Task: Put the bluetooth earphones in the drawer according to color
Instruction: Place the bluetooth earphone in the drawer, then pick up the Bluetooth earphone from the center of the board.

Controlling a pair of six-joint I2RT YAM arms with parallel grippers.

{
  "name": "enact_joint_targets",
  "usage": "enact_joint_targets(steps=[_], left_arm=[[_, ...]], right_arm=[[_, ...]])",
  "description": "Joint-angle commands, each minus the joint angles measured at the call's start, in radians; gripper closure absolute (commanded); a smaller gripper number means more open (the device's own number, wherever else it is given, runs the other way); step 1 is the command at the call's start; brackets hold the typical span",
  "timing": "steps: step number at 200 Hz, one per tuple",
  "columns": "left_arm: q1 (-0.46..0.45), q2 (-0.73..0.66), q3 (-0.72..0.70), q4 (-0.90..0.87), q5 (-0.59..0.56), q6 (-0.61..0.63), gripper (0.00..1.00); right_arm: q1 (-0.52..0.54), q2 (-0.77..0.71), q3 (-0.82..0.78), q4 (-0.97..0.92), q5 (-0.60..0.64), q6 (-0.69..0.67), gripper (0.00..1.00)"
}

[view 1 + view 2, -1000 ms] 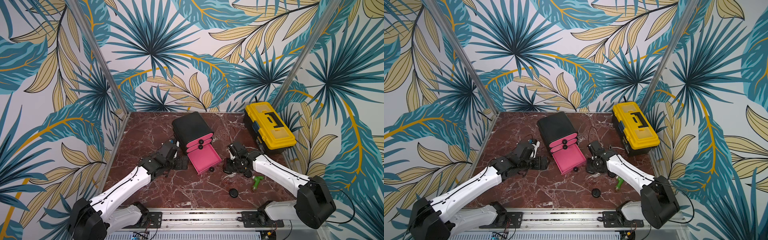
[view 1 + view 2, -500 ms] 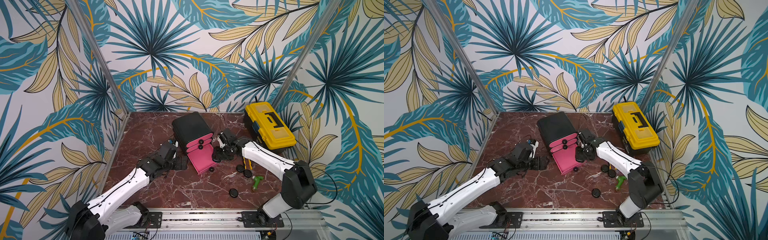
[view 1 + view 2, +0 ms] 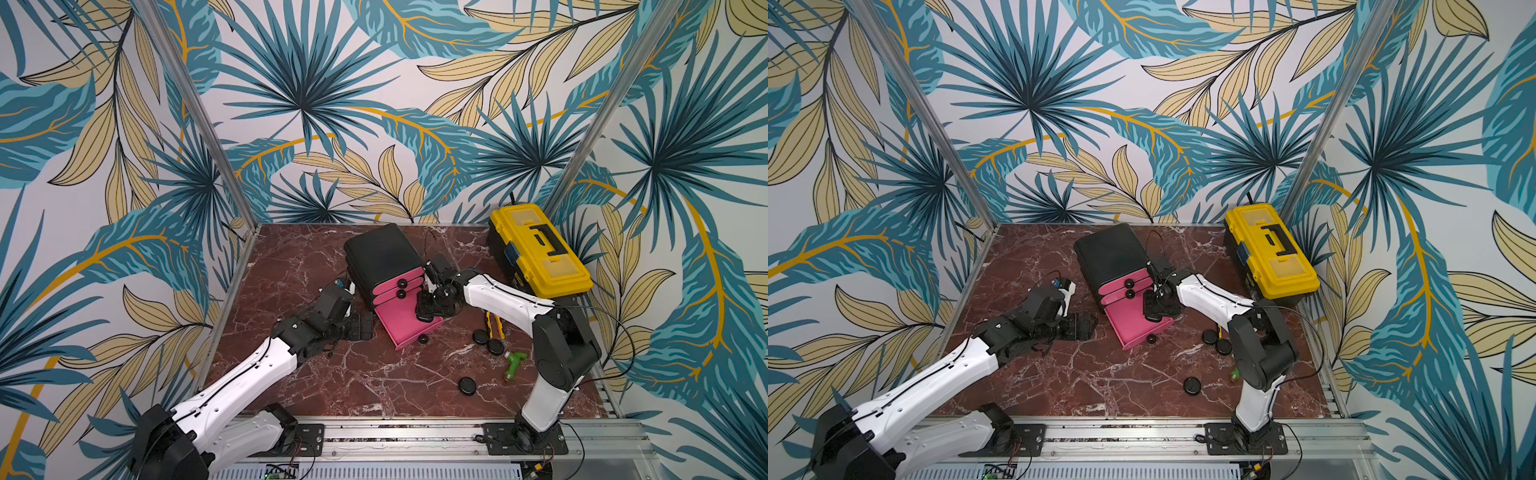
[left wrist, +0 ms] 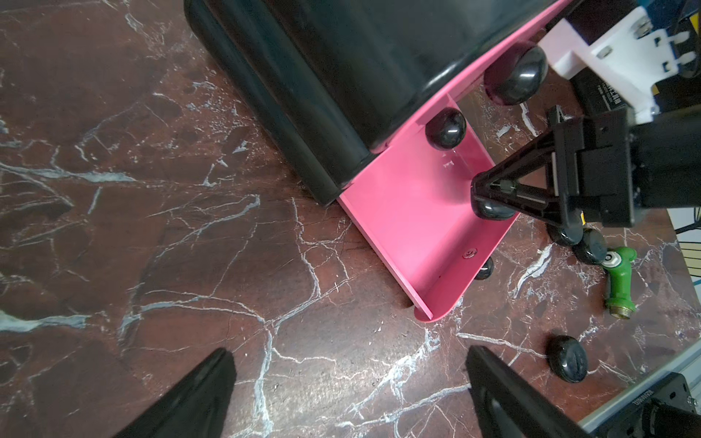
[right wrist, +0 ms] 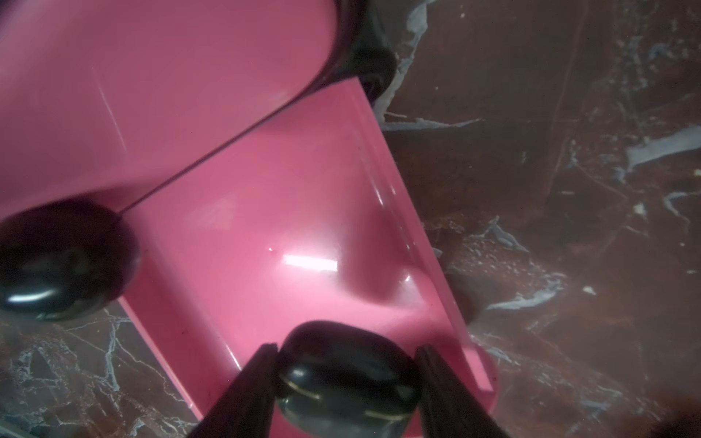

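Right pincer (image 5: 347, 350) hovers over the open bottom drawer (image 5: 265, 235), fingers close on both sides of a black earphone case (image 5: 345, 383). Clamped or loose, can't tell! Left pincer (image 4: 349, 352) spread wide above the counter (image 4: 151, 246).

Left arm (image 3: 249, 370): long white shell, black joints, thin black cable along it.
Right arm (image 3: 505, 301): white shell too, big round black joint, looping black cable.
Left gripper (image 4: 349, 352): two black pointed fingers.
Right gripper (image 4: 487, 197): black fingers shaped like triangle frames.
Wrist bracket (image 4: 607, 41): white, with a small blue part.
Base plate (image 3: 313, 434): flat, black, small screws.
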State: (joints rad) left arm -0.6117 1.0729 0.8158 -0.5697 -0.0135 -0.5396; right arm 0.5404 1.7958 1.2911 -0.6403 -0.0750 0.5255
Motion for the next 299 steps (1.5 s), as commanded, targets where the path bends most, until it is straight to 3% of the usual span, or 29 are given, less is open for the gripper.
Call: enact_joint_targets(steps=[1,21,65,99,146,187,254,299], left_arm=[[0.0,-0.026,-0.026,-0.018,-0.015,0.011,0.0],[-0.001,-0.031,-0.026,-0.018,-0.012,0.009,0.0],[-0.001,-0.041,-0.024,-0.019,0.008,0.002,0.0],[-0.008,-0.043,-0.026,-0.006,0.036,-0.015,0.0],[-0.068,-0.031,-0.018,0.017,0.034,-0.049,0.0],[-0.173,0.03,0.011,0.052,0.002,-0.084,0.0],[-0.381,0.239,0.134,0.104,-0.043,-0.098,0.0],[-0.508,0.422,0.262,0.111,-0.057,-0.1,0.0]], right_arm=[[0.006,-0.004,0.019,0.012,0.013,0.006,0.34],[0.007,-0.027,0.012,0.012,0.012,0.005,0.26],[0.006,-0.129,-0.038,0.017,0.013,0.011,0.19],[0.007,-0.268,-0.125,0.03,0.03,0.011,0.01],[0.006,-0.549,-0.28,0.031,0.134,0.001,0.01],[0.007,-0.818,-0.408,0.011,0.275,-0.005,0.0],[0.005,-1.215,-0.574,-0.04,0.522,0.052,0.01],[0.005,-1.408,-0.614,-0.077,0.645,0.064,0.01]])
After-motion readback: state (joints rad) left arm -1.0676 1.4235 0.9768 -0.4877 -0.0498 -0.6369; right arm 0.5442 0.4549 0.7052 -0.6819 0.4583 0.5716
